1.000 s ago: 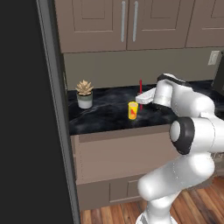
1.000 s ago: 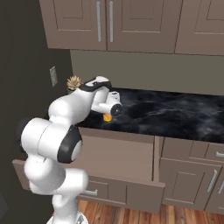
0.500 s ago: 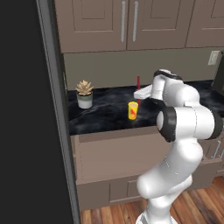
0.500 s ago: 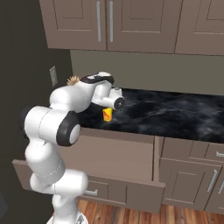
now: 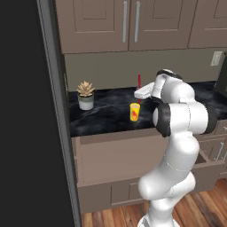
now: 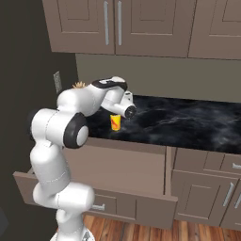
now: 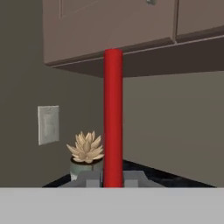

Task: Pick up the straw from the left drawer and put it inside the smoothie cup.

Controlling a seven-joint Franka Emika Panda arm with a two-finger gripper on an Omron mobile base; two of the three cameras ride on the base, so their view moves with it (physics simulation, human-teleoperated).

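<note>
Below, the left drawer (image 5: 133,159) stands pulled open under the black counter (image 5: 106,117). Above the counter, the gripper (image 5: 140,91) is clamped on the straw (image 5: 138,81), held upright, at about one o'clock from the smoothie cup (image 5: 134,111) and just above it. At nine o'clock from the cup sits a potted succulent (image 5: 85,95).

A glossy black marbled stone counter (image 5: 106,116) carries a smooth yellow plastic-looking tapered cup (image 5: 135,111); above that counter, matt taupe wooden cabinet doors (image 5: 102,24) bear brushed-metal bar handles (image 5: 124,21).
</note>
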